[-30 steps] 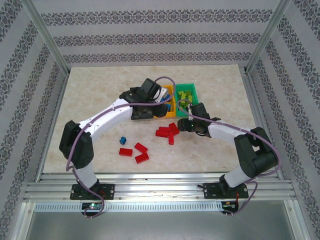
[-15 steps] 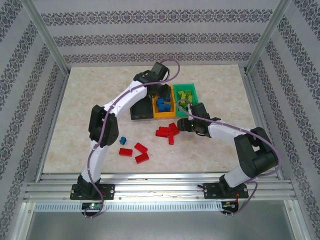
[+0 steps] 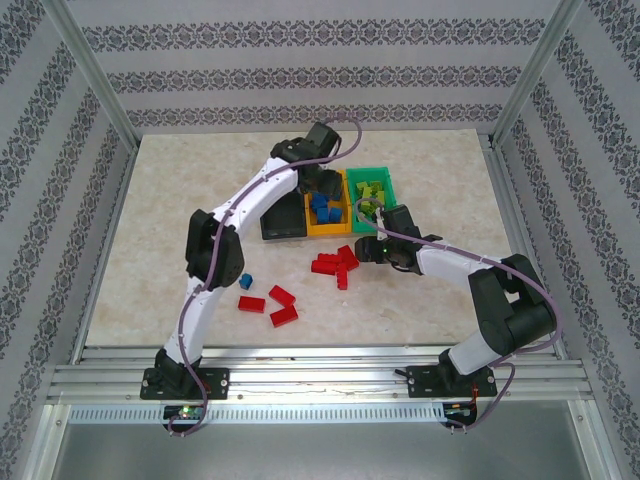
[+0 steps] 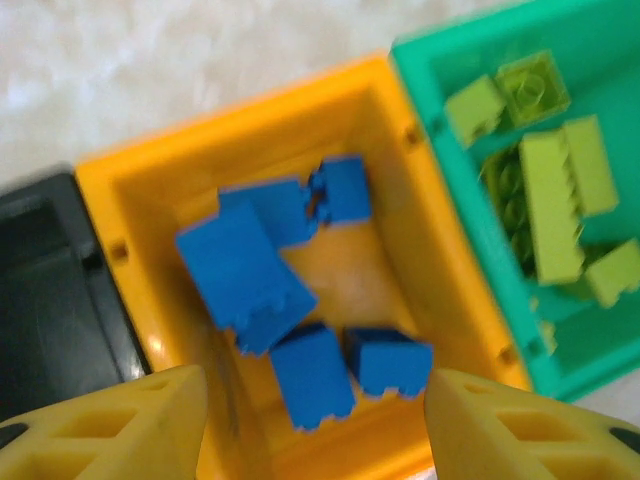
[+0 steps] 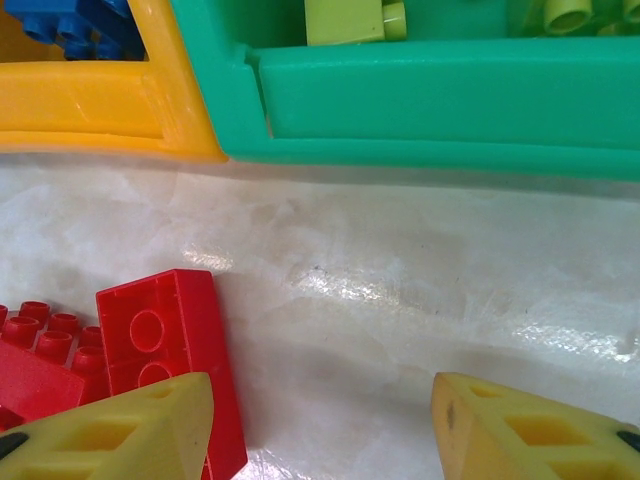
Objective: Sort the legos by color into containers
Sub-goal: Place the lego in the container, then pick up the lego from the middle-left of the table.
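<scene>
**Left Gripper Over the Blue Bricks' Bin, Right Gripper Low Beside the Red Ones**

On the worktop (image 3: 180, 200), past its middle toward the far edge, three bins in a row, touching side to side: black bin (image 4: 50, 290) on the left, orange-yellow bin (image 4: 250, 110) in the middle, green bin (image 4: 575, 340) on the right. In the orange-yellow bin, blue bricks (image 4: 250, 265) and no other colour, about five, some resting on one another. In the green bin, yellow-green bricks (image 4: 550, 210), several heaped together. Inside of the black bin dark in the left wrist view; contents not to be told.

Directly above the orange-yellow bin, the left gripper (image 4: 310, 400), pointing down, jaws parted to a middling width and holding nothing; blue bricks straight below the gap.

Just in front of the green bin's near wall, the right gripper (image 5: 320, 400), low over the worktop, jaws likewise parted and empty; bare marbled surface between them. Just beside the finger (image 5: 120, 430) on the left of the right wrist view, a red brick (image 5: 170, 350), partly hidden under that finger, with more red studs touching it farther left.

In the top view, a cluster of red bricks (image 3: 335, 264) near the middle of the worktop, between the bins and the near edge. Nearer the near edge and to the left, three more red ones (image 3: 270, 303), well apart from the bins. Just behind the leftmost of those, a small blue brick (image 3: 245, 281), alone.
</scene>
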Available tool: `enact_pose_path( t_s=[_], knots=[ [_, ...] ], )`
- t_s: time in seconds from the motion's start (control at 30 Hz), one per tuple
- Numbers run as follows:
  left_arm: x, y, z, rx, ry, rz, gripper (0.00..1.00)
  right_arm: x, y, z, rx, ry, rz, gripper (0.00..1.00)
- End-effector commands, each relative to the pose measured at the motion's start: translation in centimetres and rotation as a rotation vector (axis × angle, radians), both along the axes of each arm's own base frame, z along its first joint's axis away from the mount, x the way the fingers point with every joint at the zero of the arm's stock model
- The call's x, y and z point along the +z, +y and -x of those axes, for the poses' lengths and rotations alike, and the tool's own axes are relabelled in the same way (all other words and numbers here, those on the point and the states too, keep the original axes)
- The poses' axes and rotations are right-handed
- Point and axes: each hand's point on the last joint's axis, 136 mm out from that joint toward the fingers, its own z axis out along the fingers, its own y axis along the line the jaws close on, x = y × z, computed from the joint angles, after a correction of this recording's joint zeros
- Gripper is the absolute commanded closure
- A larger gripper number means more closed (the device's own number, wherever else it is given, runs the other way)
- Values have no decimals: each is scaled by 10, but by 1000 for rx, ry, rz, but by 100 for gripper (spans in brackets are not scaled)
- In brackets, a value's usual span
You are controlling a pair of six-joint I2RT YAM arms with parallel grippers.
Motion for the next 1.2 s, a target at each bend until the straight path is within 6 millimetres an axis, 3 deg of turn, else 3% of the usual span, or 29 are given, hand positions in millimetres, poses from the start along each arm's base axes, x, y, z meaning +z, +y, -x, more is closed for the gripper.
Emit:
enact_pose_path(
  t_s=[0.0,0.23,0.53,0.73,0.9,1.17],
  knots=[
    [39,6,14,-12,-83,68,40,3,0,-1,-13,-3,-33,40],
    [41,44,61,26,-159,91,39,3,-2,0,-15,-3,-25,40],
    [7,112,121,144,-103,72,37,3,-3,0,-19,-9,-28,39],
    [-7,153,151,192,-73,40,37,2,-2,0,-18,-7,-32,39],
    [-20,171,167,210,-17,11,37,0,-2,-1,-18,-2,-31,39],
    [-37,178,183,189,56,-20,37,0,-1,-1,-16,0,-32,39]
  ],
)
